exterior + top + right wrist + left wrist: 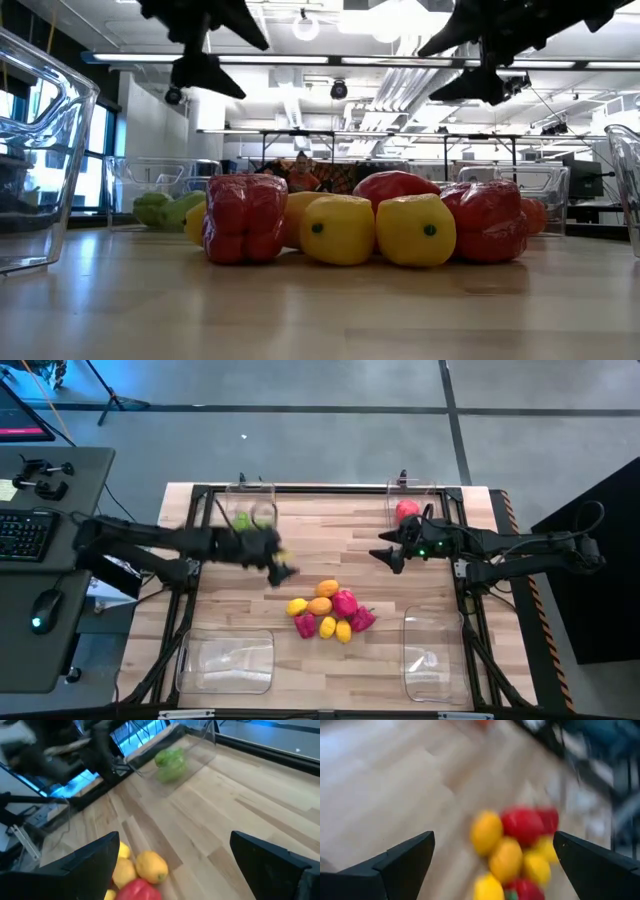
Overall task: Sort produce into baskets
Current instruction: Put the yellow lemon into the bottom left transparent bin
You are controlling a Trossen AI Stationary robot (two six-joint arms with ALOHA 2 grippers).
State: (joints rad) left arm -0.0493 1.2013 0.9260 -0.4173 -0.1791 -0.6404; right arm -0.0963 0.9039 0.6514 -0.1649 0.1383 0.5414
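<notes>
Progress: we judge approx. a third done. Green pieces [241, 520] sit in the far-left basket [252, 507]; a red piece [406, 511] sits in the far-right basket [415, 500].
Left to do: the pile [329, 611] at mid tabletop [240, 600], yellow, orange, red and magenta-pink pcs touching each other, approx. eight, exact count unclear. Both near baskets, near-left [226, 660] and near-right [434, 653], hold nothing we can see.
Left gripper [280, 569]: above the tabletop between far-left basket and pile, nearer the pile. In the left wrist view we see its jaws spread wide w/ nothing between them and the pile ahead. A yellowish blur sits at its tip in the high view; we can't tell what it is.
Right gripper [386, 555]: just beside the far-right basket, pointing toward the table's middle. In the right wrist view its jaws are wide and empty; yellow and red pcs show ahead, green ones farther off.
Next, our guess: left arm goes for a piece at the pile's left edge; yellows and oranges prob. go to the near baskets.
Risk: pcs are packed tight, so a grab may nudge neighbours.
</notes>
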